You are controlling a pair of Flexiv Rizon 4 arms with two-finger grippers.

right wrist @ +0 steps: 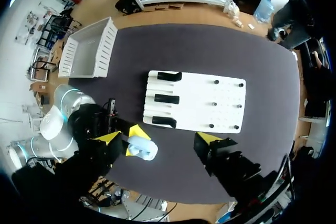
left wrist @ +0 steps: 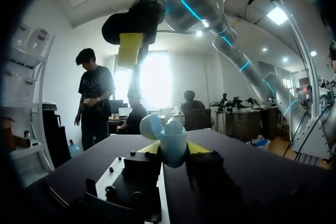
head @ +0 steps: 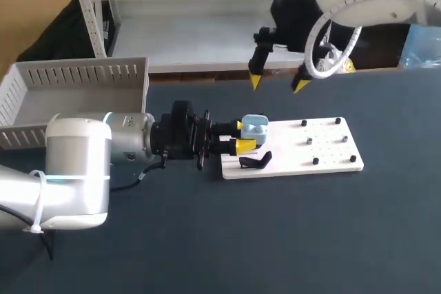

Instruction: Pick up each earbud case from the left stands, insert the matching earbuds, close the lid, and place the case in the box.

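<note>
My left gripper (head: 242, 136) holds a light blue earbud case (head: 255, 127) sideways over the left end of the white board (head: 296, 149), both yellow fingers pressed on it. In the left wrist view the case (left wrist: 173, 141) sits between the fingers with its lid (left wrist: 143, 127) swung open. The right gripper (head: 278, 84) hangs above and behind the case, jaws wide apart and empty. From the right wrist, the case (right wrist: 143, 148) lies below, between the spread fingers of that gripper (right wrist: 157, 138). Earbuds are visible inside.
A black stand (head: 255, 162) rests at the board's left front; three stands (right wrist: 163, 98) show in the right wrist view. Small black pegs (head: 315, 161) dot the board's right half. The grey slatted box (head: 76, 94) stands at the table's back left.
</note>
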